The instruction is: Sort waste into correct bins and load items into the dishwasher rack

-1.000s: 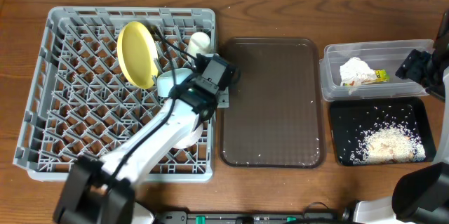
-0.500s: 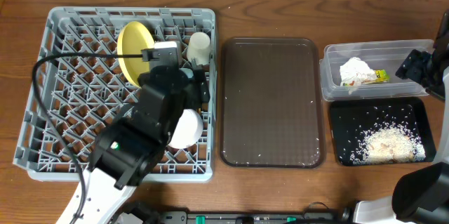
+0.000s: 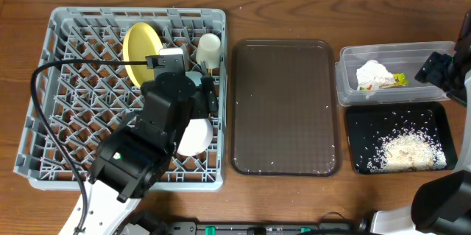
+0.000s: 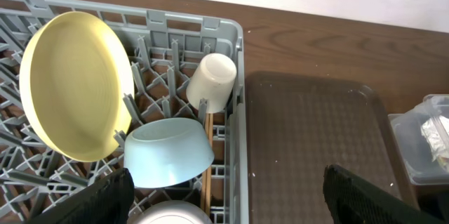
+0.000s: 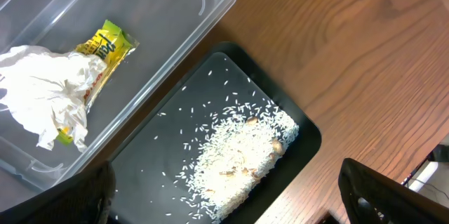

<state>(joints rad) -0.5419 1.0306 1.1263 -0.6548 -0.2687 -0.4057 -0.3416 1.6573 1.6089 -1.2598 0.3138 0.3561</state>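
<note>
Overhead: L claw (image 4: pixel 230 176) wide open, empty, farther left over rack (image 3: pixel 136 15) than before

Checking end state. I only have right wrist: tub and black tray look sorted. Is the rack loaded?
Observer: Yes. The plate stands on edge in the rack, with the blue bowl right beside it.
Operator: Cup, chopsticks, white bowl?
Observer: All in the rack. The cup is by its right wall, the chopsticks are between the blue bowl and that wall, and the white bowl is next to the blue bowl.
Operator: Left gripper holding anything?
Observer: No. The left gripper is open and empty above the rack.
</note>
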